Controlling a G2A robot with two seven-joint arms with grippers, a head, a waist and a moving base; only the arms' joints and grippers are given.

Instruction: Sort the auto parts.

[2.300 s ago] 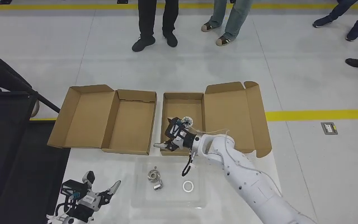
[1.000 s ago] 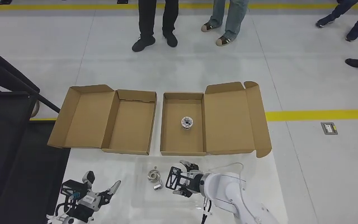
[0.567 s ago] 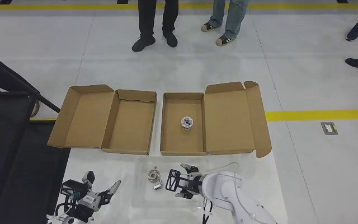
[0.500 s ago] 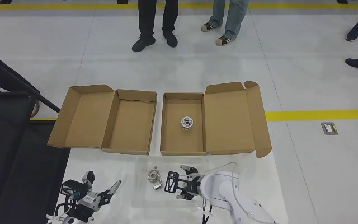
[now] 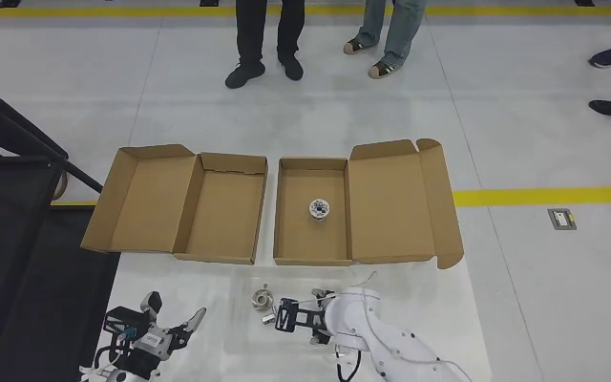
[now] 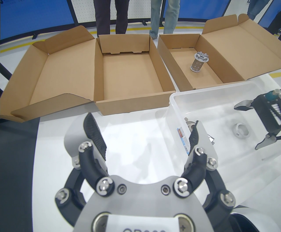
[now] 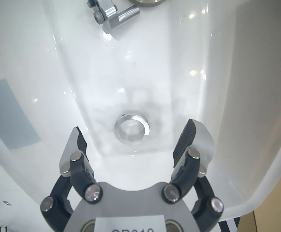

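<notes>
A silver ring (image 7: 131, 128) lies on the floor of the clear bin (image 7: 221, 92), just beyond and between the fingertips of my open right gripper (image 7: 135, 137). In the left wrist view that gripper (image 6: 250, 127) hovers beside the ring (image 6: 241, 131). A metal clamp part (image 7: 112, 15) lies farther along the bin, seen from above as the clamp part (image 5: 263, 303). A cylindrical mesh part (image 5: 318, 208) stands in the right cardboard box (image 5: 310, 244). My left gripper (image 6: 142, 127) rests open and holds nothing over the white table near its front left, outside the bin.
The left cardboard box (image 5: 224, 215) lies open with nothing in it, its lid flap spread to the left. Both boxes sit side by side behind the bin (image 5: 243, 329). A black surface borders the table on the left. People stand on the floor beyond.
The right arm has left the right box, with the cylindrical part standing in it, and come down into the bin. Over the last second its gripper slid left over the ring. The left arm stayed still.
</notes>
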